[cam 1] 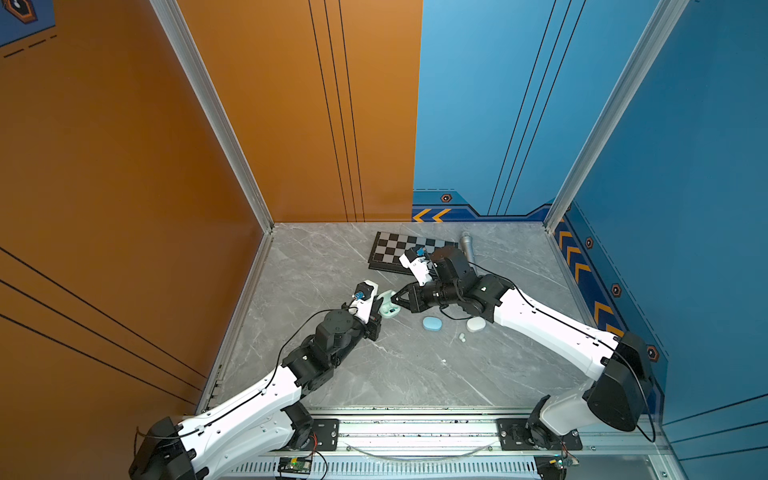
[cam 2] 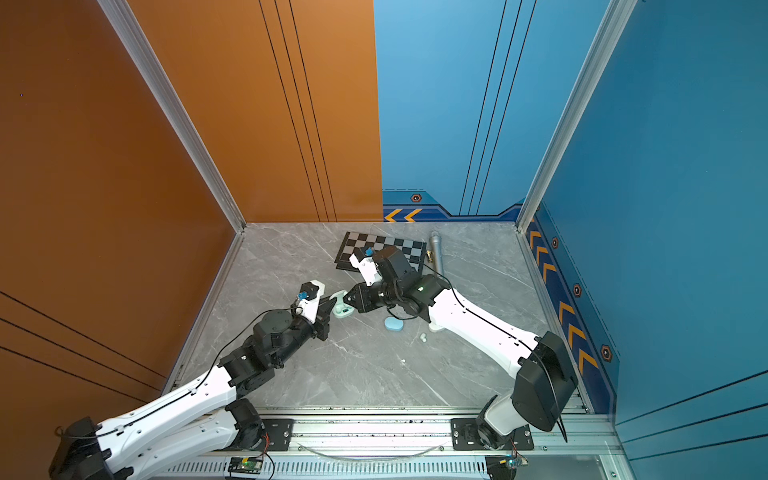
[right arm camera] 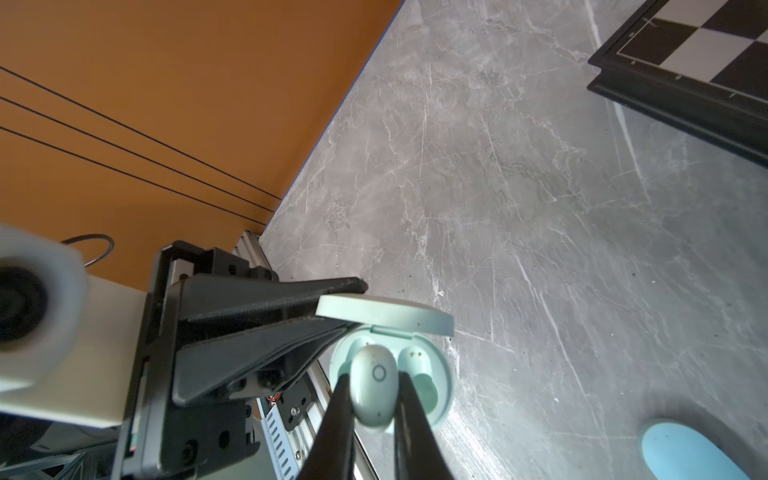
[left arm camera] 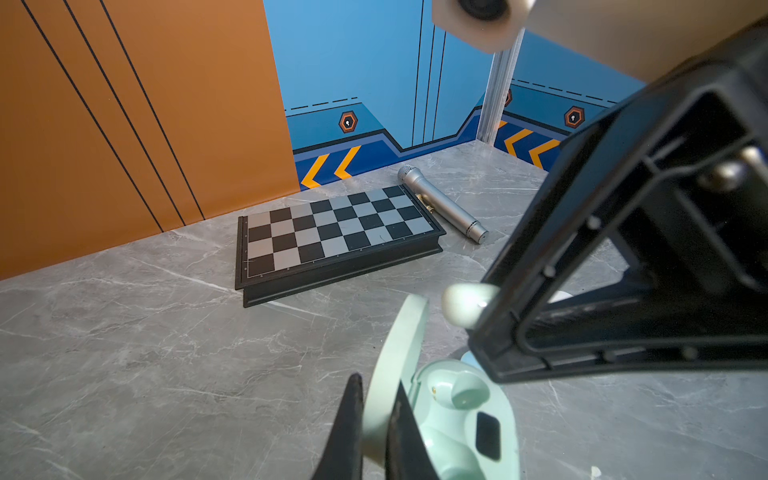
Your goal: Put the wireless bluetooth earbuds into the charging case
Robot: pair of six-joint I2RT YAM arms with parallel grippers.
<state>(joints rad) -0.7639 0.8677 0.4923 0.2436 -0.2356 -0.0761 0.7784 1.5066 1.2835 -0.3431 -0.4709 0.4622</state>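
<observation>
Pinching a pale mint earbud (right arm camera: 374,388) between the two fingers of my right gripper (right arm camera: 374,377), I hold it over the open mint case (right arm camera: 444,386), above one of its two hollows and not seated. The bud is a smooth, rounded bean with a thin ring printed on its face and a tiny dot near one end. The other hollow lies bare, with small gold contacts showing at its end. My left gripper (left arm camera: 378,384) is clamped on the case's raised lid (left arm camera: 401,340). On the grey table (cam 1: 332,270), a blue case (cam 1: 432,323) and a white case (cam 1: 476,324) lie closed near my right arm, with two pale buds (cam 1: 461,337) just in front of them.
</observation>
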